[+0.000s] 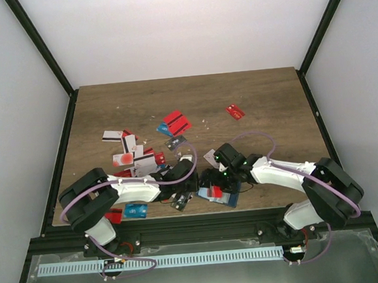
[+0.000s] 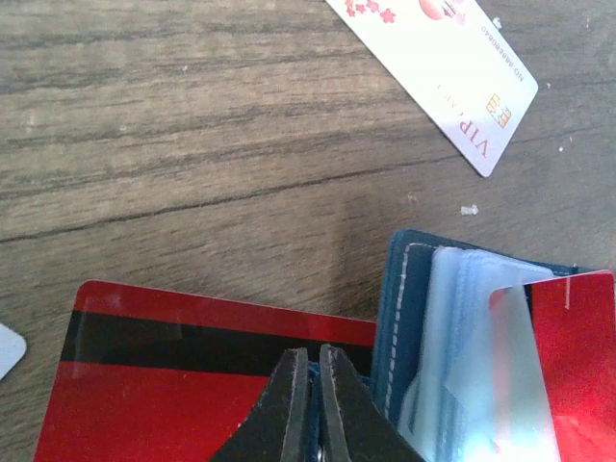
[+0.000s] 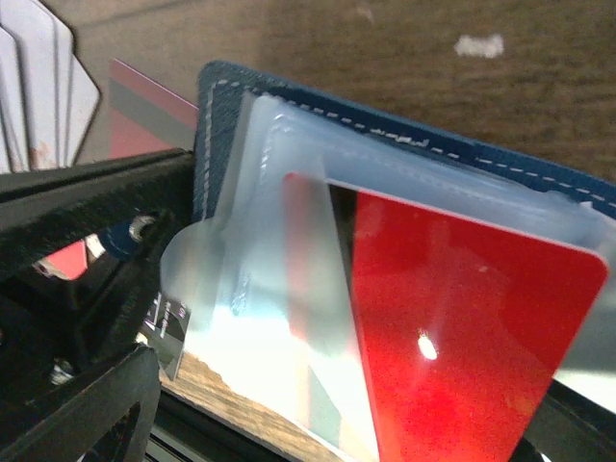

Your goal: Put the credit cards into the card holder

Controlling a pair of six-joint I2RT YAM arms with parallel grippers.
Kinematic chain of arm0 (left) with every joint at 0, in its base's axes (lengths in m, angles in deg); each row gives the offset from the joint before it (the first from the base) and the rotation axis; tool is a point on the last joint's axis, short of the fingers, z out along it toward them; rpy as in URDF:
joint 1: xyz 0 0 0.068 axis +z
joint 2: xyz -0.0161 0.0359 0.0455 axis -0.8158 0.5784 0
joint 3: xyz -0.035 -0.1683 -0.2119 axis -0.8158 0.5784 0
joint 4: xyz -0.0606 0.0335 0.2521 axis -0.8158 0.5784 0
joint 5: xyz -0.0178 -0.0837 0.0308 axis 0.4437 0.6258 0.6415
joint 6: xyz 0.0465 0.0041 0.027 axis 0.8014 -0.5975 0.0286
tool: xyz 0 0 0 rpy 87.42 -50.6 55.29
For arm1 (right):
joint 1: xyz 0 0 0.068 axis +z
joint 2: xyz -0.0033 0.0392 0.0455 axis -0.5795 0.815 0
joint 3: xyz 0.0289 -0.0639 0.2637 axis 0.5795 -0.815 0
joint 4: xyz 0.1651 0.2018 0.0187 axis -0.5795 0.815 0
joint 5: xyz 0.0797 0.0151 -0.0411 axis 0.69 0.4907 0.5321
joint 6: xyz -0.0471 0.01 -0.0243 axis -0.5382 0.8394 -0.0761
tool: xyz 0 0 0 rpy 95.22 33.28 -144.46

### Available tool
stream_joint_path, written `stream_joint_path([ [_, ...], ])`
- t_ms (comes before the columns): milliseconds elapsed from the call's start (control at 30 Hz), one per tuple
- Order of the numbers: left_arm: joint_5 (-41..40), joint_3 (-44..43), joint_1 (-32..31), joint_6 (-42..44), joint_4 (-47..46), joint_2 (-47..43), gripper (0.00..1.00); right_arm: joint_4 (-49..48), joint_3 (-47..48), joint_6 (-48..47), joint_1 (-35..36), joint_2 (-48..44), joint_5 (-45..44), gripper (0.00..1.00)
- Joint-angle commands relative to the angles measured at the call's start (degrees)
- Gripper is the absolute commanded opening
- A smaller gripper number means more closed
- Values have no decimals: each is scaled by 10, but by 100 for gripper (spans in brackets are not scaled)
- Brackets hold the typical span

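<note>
Card holder [image 2: 397,289] open, red card [image 2: 577,366] in its sleeve [image 3: 274,241]; left claw [image 2: 313,385] clenched above striped red card [image 2: 183,385], right claw [image 3: 159,274] open.

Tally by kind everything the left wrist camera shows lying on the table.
Card holder: 1
Red cards: 2, the other in the holder's sleeve
White cards: 1
Pale corner at the left edge, kind unclear: 1
Total: 5
</note>
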Motion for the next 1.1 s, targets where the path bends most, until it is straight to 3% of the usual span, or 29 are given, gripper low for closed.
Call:
stream_joint_path([
  [0, 18, 34, -2, -3, 64, 0, 4, 129, 2, -23, 10, 8, -30, 89],
  [200, 13, 38, -2, 2, 62, -2, 4, 137, -9, -39, 16, 9, 3, 88],
  [433, 10, 48, -2, -4, 60, -7, 4, 185, 7, -47, 30, 6, -25, 93],
  [633, 1, 51, -2, -5, 69, -14, 4, 198, 13, -54, 32, -16, -24, 91],
  [967, -11, 49, -2, 5, 83, -24, 4, 221, 29, -63, 32, -42, -89, 75],
  [1067, -9, 48, -2, 5, 84, -21, 4, 220, 29, -67, 32, -45, -99, 65],
])
